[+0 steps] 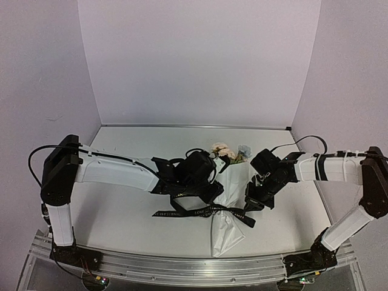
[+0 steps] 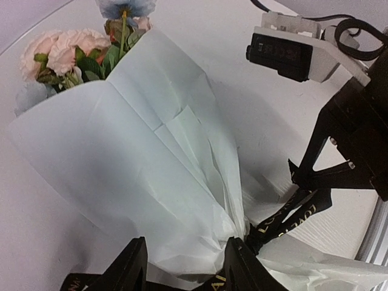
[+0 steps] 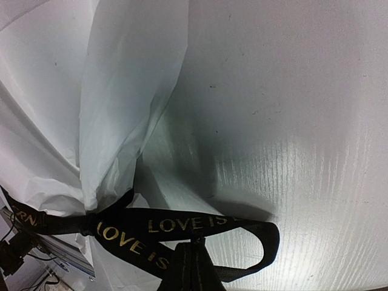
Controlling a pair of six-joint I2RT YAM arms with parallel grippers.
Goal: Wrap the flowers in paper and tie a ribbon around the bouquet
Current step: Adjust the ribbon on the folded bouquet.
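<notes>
bouquet: lies at centre of table, flowers at far end, paper tail near.
ribbon: looped round the cone's neck.
left gripper: jaws half apart above ribbon beside neck; grip cannot be told.
right gripper: pinched closed on ribbon, right of neck.

Robot lab booth, plain lilac walls, white table, aluminium rail at its edge

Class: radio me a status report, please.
Right gripper shut on black gold-lettered ribbon. Left gripper part open above and beside neck of white paper-wrapped bouquet. Ribbon round neck. Nothing obstructing.
</notes>
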